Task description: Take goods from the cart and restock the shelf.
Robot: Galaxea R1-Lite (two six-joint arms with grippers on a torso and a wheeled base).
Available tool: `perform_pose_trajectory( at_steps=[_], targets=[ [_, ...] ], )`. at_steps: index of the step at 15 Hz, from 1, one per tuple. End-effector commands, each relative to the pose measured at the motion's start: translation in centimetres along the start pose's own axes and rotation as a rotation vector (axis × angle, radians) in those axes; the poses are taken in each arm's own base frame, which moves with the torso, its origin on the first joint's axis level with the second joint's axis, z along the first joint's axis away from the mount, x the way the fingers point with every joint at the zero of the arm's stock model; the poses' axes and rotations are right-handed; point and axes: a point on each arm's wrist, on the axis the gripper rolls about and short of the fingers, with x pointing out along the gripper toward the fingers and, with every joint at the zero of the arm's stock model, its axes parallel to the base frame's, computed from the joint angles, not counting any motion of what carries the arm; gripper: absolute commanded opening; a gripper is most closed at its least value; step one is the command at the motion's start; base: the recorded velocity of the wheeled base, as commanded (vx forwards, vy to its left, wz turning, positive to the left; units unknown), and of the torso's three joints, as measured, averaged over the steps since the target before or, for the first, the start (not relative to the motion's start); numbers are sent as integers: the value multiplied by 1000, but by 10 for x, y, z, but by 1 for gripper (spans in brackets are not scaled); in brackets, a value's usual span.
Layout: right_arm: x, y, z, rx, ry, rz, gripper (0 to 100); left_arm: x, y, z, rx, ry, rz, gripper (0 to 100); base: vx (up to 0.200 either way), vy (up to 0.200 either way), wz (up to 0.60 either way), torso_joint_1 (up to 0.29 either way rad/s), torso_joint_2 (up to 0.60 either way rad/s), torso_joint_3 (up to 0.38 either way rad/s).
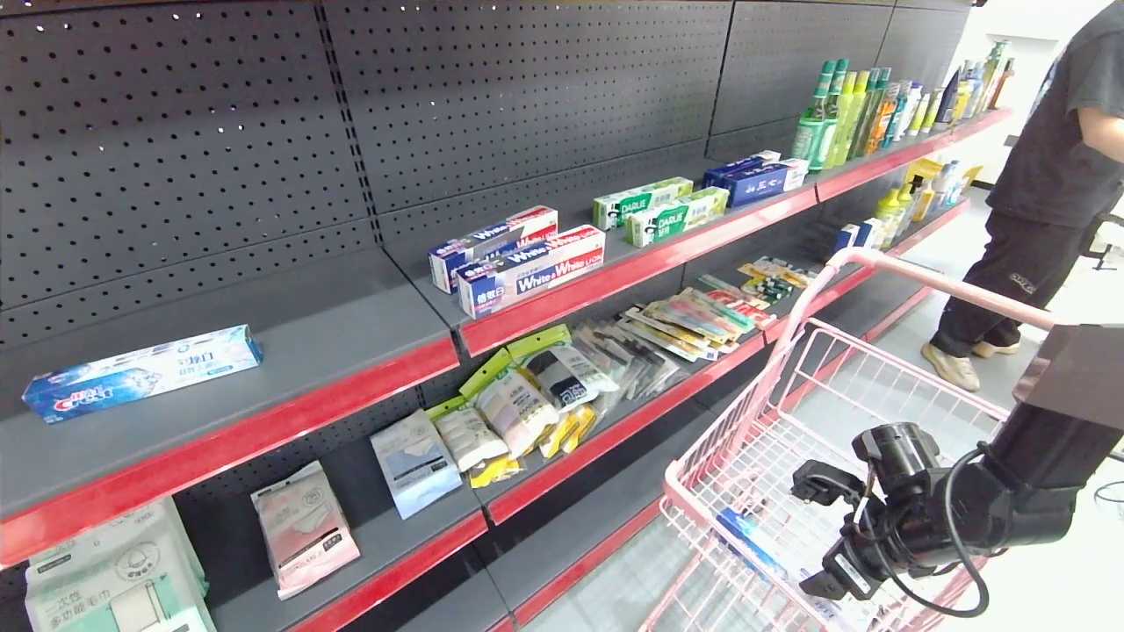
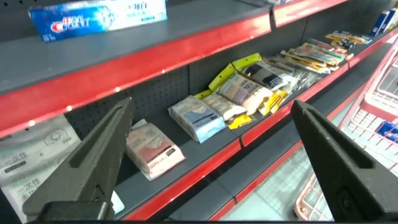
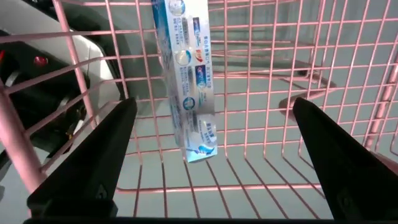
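The shelf [image 1: 263, 430] runs right alongside the cart [image 1: 878, 263]. It's flat matte grey boards with glossy red front lips and a black pegboard back full of little holes. The cart is pink coated wire, an open grid with a smooth rounded tube handle.

The right gripper [image 3: 211, 106] hangs over the cart's basket. Its two dark wedge-shaped fingers [image 3: 99, 162] are spread wide with nothing pinched between them.

The left gripper [image 2: 211, 106] is off to the side of the cart, pointed at the shelf's lower boards. It has the same blunt black wedges, parted and empty.

On the board above cart height there's a row of long white-and-red cartons [image 1: 527, 263]. Farther from the cart a blue toothpaste box [image 1: 140, 373] lies flat on its own. One board down, about level with the cart rim, soft crinkly plastic packets [image 1: 518, 404] lean in a loose fan.

The thing to restock is a slim rectangular toothpaste carton [image 3: 189, 81], shiny blue and white. It's lying on the cart's wire floor right under the right gripper, and I can't tell whether they touch.
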Motion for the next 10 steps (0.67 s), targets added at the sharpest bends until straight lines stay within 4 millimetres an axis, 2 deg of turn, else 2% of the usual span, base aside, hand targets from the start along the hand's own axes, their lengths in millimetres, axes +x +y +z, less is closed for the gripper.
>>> perform_pose_trajectory(
  at_steps=[1,5,10],
  targets=[
    [-1,0,1,-3,-5,-2,100,0,0,0,1,1,1,100,0,0,0,-183,393,222],
    [-7,0,2,-14,-34,17,100,0,0,0,1,1,1,100,0,0,0,-182,423,232],
    [0,2,-1,-13,-23,47,100,0,0,0,-1,1,1,100,0,0,0,-17,48,28]
  ],
)
